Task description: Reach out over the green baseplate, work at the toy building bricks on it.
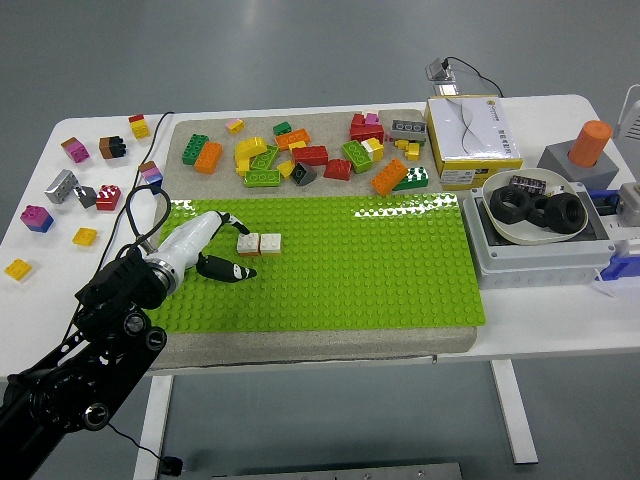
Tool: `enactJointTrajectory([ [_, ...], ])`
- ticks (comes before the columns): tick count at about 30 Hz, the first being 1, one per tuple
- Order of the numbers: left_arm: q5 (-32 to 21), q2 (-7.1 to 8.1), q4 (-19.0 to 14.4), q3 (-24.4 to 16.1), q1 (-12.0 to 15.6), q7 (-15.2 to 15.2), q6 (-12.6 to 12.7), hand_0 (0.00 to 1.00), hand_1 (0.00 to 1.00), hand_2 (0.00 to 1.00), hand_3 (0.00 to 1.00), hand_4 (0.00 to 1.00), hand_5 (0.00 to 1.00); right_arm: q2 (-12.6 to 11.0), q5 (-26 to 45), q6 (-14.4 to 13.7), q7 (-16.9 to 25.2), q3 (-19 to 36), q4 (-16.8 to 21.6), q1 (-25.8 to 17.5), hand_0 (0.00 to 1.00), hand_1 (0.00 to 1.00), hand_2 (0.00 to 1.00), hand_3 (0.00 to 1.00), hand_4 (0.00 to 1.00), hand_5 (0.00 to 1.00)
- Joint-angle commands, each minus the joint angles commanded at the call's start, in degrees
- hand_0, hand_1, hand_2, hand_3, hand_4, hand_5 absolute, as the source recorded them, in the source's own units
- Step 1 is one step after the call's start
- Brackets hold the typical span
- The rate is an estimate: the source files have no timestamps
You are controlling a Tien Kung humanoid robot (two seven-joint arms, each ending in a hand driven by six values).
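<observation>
The green baseplate was laid on a grey mat on the white worktop, two pale bricks seated near its left end. Just left of them, the left hand was held loosely spread, grasping nothing. Right of the baseplate, black rings were held in a white bowl.
</observation>
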Motion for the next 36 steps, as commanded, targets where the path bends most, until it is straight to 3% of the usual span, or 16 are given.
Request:
enactJointTrajectory([
  [36, -0.5, -1.12, 2.5, 1.6, -0.8, 0.5, 0.0, 0.998, 0.928, 0.920, 0.637, 0.957, 0.336, 0.0, 0.3, 0.0, 0.1, 0.2, 0.0, 0.1, 0.518, 0.532, 0.574, 0.625, 0.627, 0.751],
])
